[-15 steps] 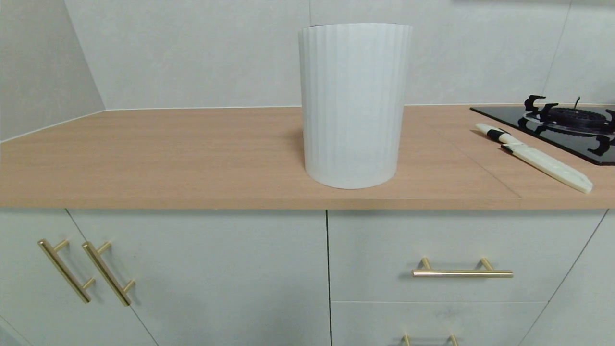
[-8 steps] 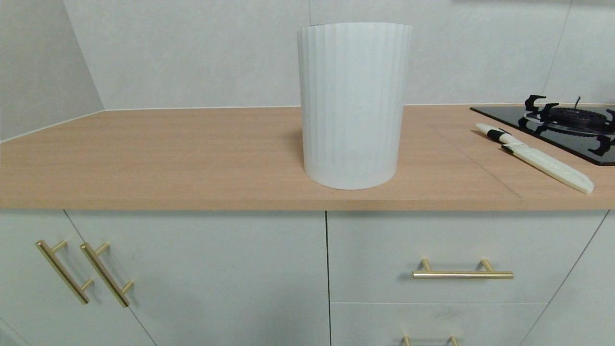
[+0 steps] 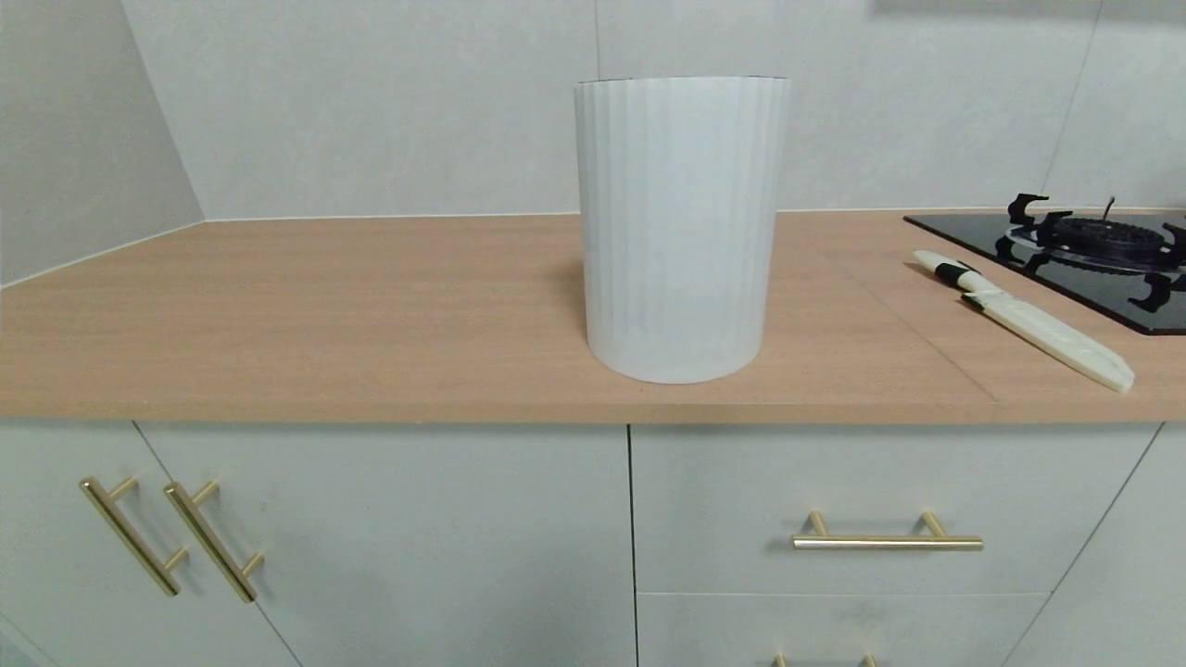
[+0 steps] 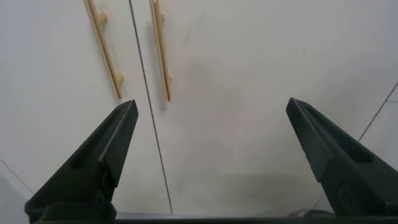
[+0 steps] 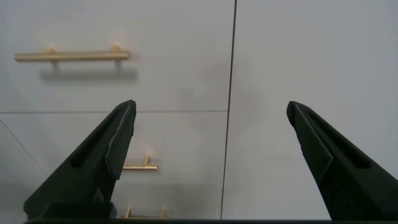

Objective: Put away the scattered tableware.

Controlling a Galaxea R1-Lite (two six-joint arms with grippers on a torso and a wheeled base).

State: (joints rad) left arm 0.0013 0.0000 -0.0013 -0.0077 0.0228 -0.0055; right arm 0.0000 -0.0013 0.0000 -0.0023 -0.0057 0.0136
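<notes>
A tall white ribbed container (image 3: 679,227) stands upright near the front edge of the wooden countertop (image 3: 324,306). A cream knife (image 3: 1024,320) with a black band on its handle lies flat on the counter to the right of it, beside the stove. My left gripper (image 4: 211,112) is open and faces the cabinet doors below the counter. My right gripper (image 5: 211,112) is also open, facing the drawer fronts. Nothing is between the fingers of either one.
A black gas hob (image 3: 1093,255) sits at the counter's far right. Below the counter are cabinet doors with gold handles (image 3: 171,537) and drawers with a gold bar handle (image 3: 887,540). A tiled wall backs the counter.
The whole head view has shifted, with the counter and container now lower in the picture: the camera moved. The objects themselves have not moved.
</notes>
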